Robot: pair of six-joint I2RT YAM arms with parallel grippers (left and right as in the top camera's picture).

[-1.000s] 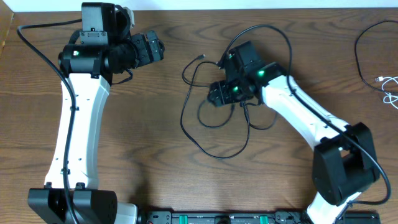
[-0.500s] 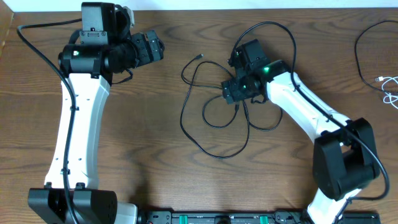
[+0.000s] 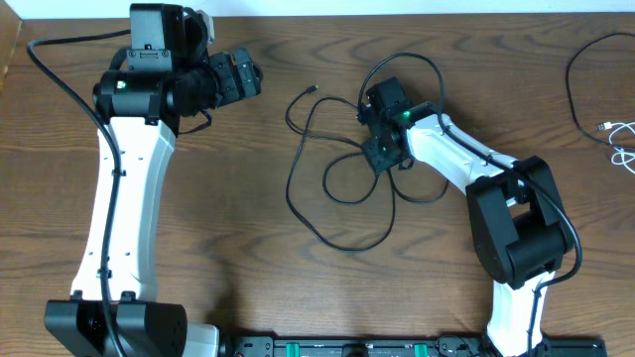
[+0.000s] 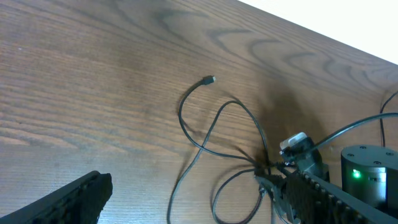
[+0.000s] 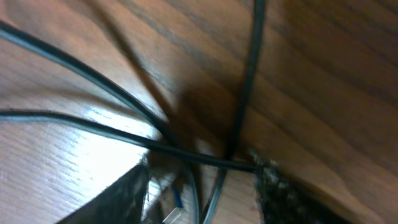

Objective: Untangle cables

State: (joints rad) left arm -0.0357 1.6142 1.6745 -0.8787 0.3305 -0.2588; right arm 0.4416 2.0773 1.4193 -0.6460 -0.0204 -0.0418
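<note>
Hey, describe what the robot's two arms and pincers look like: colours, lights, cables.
Both the left arm and right arm have long white links between bulky black joint housings, each with a small green light near the wrist. A thick black cable runs along each arm. The left pincer and right pincer are black and blocky.

Table (image 3: pixel 228 198) brown, dark wavy wood grain. Tangled cable (image 3: pixel 289 188) black; second cable (image 3: pixel 620 126) white. My left arm (image 3: pixel 124 208), right arm (image 3: pixel 451 164) white, joints black; status light (image 3: pixel 405 116) green.

Dark grained wood table (image 3: pixel 248 248) with a soft sheen; smooth matt black cable (image 5: pixel 249 62)
</note>
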